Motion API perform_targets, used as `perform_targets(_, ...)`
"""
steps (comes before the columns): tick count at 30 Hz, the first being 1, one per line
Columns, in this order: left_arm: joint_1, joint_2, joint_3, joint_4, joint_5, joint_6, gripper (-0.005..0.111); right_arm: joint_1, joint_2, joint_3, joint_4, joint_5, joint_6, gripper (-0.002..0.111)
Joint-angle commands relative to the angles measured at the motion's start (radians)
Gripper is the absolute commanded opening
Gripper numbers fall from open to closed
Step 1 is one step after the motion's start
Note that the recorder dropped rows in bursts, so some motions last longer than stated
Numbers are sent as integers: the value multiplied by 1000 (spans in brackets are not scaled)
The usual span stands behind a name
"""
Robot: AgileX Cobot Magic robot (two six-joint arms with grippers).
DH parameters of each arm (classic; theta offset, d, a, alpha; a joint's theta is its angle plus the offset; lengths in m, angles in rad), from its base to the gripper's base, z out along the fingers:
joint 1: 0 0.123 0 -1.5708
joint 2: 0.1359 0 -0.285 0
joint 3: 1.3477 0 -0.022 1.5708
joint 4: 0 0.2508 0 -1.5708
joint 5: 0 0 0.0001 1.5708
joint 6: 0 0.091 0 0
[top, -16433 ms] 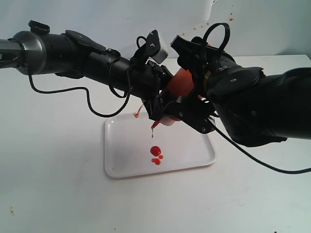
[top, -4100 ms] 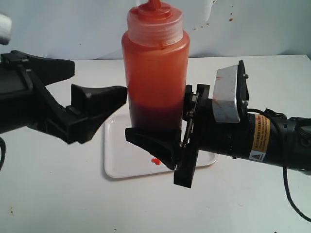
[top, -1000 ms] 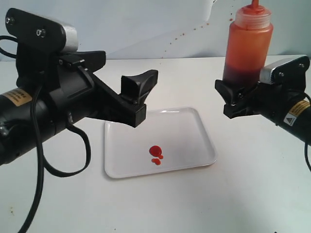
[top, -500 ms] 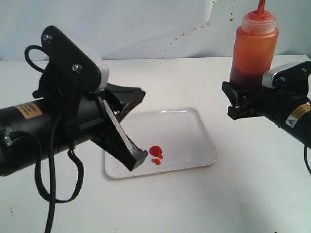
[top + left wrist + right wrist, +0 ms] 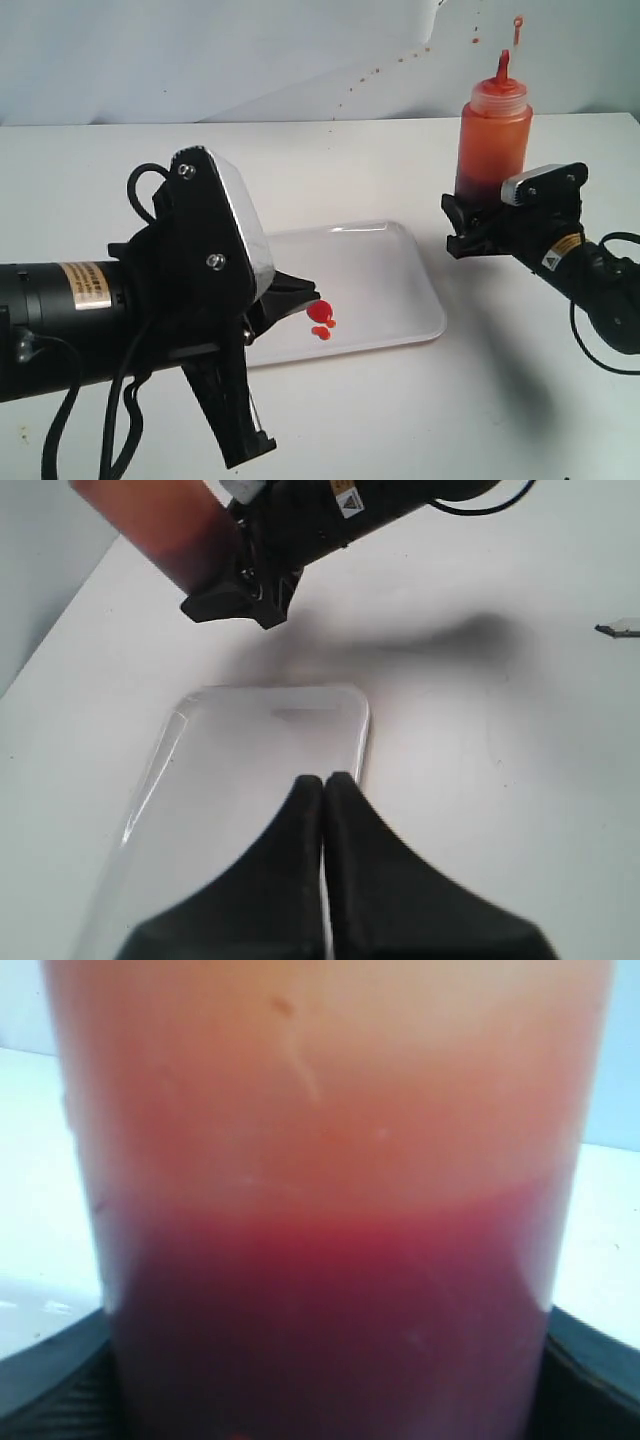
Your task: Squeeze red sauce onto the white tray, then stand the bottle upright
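Note:
The bottle (image 5: pixel 492 140) stands upright at the far right of the table, its dark red sauce in the lower part and its red nozzle up. My right gripper (image 5: pixel 479 216) grips the bottle's base; its fingers (image 5: pixel 48 1385) press both sides of the bottle (image 5: pixel 330 1160). Whether the base touches the table is hidden. The white tray (image 5: pixel 400 290) lies in the middle with small blobs of red sauce (image 5: pixel 320 313) on it. My left gripper (image 5: pixel 304 294) hangs shut and empty over the tray's near left part. The left wrist view shows the left gripper (image 5: pixel 323 781), the tray (image 5: pixel 250 745) and the bottle (image 5: pixel 165 525).
The big black left arm (image 5: pixel 110 320) fills the near left of the exterior view and hides the tray's left side. Small red splatters mark the back wall (image 5: pixel 400 58). A small dark object (image 5: pixel 620 630) lies at the table's edge in the left wrist view.
The left gripper has gone from open to shut and the arm has swung up toward the near left. The right gripper has carried the upright bottle lower and farther back on the right.

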Motion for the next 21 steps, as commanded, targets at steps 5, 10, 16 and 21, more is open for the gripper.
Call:
perform_targets(5,-6,-2,6,25,3,-2,1,-3,69,-157,-83,-22,-10,0)
perform_targets(10,-6,-2,6,25,3,-2,1,-3,104,-210,-66,64,-47,0)
perform_targets(16,-6,-2,6,25,3,-2,1,-8,177,-249,-50,110,-47,0)
perform_targets(21,-6,-2,6,25,3,-2,1,-29,193,-249,-83,129,-44,0)
